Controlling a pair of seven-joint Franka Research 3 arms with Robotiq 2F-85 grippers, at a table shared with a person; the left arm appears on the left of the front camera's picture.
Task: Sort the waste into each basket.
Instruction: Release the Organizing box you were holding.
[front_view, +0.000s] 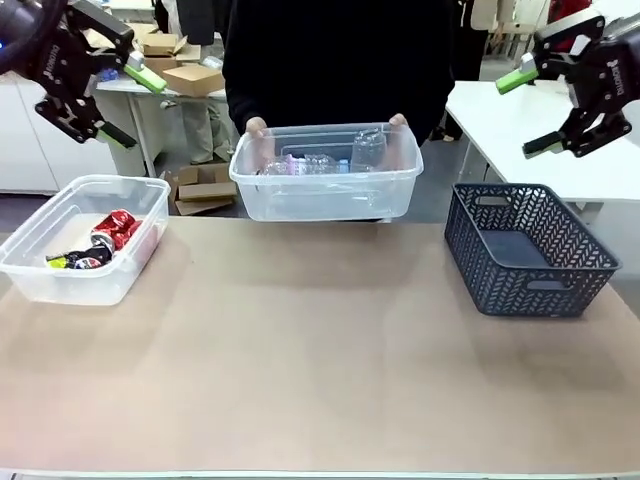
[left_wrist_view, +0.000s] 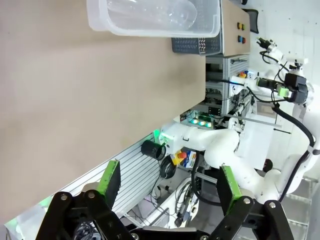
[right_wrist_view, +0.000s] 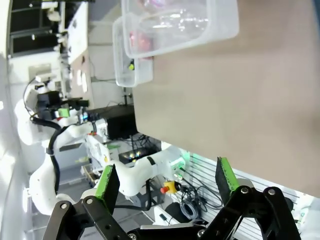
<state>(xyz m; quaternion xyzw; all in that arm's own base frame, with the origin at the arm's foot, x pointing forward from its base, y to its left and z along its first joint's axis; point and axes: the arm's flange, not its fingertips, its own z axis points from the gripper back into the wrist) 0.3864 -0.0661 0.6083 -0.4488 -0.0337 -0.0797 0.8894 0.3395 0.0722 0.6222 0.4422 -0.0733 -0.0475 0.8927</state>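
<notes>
Two grippers hang high with jaws apart and empty: I see the left gripper (front_view: 128, 105) at ten o'clock, the right gripper (front_view: 530, 112) at two. At twelve, the person's hands (front_view: 257, 128) hold a clear tub (front_view: 325, 190) of plastic bottles (front_view: 310, 163). At nine, another tub (front_view: 60, 275) holds red cans (front_view: 113, 230). A dark lattice basket (front_view: 525, 250) sits at three.

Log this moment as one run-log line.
left gripper: open, raised, empty | right gripper: open, raised, empty | person's hands: holding bottle tub at far edge | can tub: left, holds cans
</notes>
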